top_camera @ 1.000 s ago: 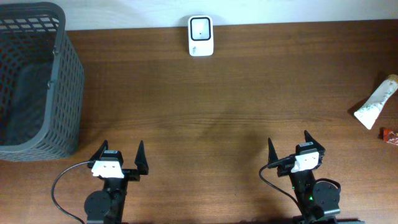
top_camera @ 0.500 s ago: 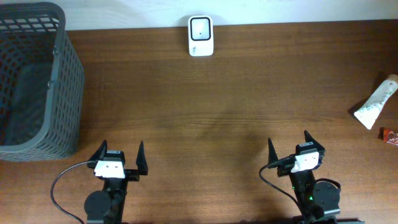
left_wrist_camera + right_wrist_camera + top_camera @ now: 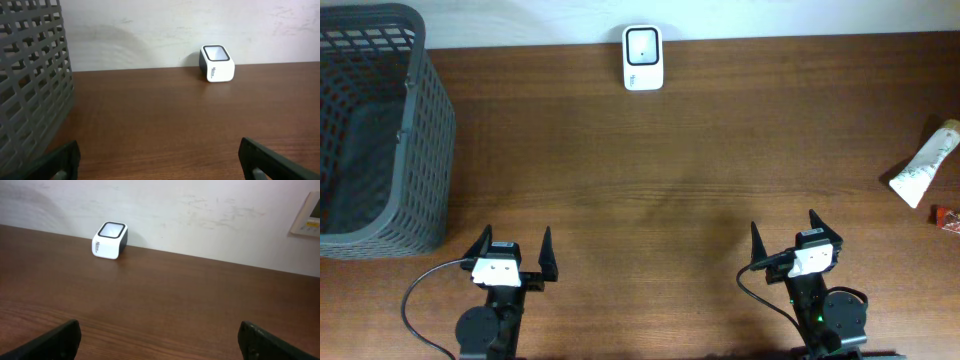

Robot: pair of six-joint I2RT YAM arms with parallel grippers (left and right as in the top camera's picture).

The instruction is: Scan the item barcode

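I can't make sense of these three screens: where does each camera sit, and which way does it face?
Overhead: above the table, looking straight down on scanner, basket and tube; left fingers and right fingers show spread at the bottom.
Left wrist: low on the left arm, looking across the table toward the wall; its own fingers fill the bottom corners.
Right wrist: likewise on the right arm, own fingers in the bottom corners.
Shared: all three show the scanner; overhead and left wrist share the basket.
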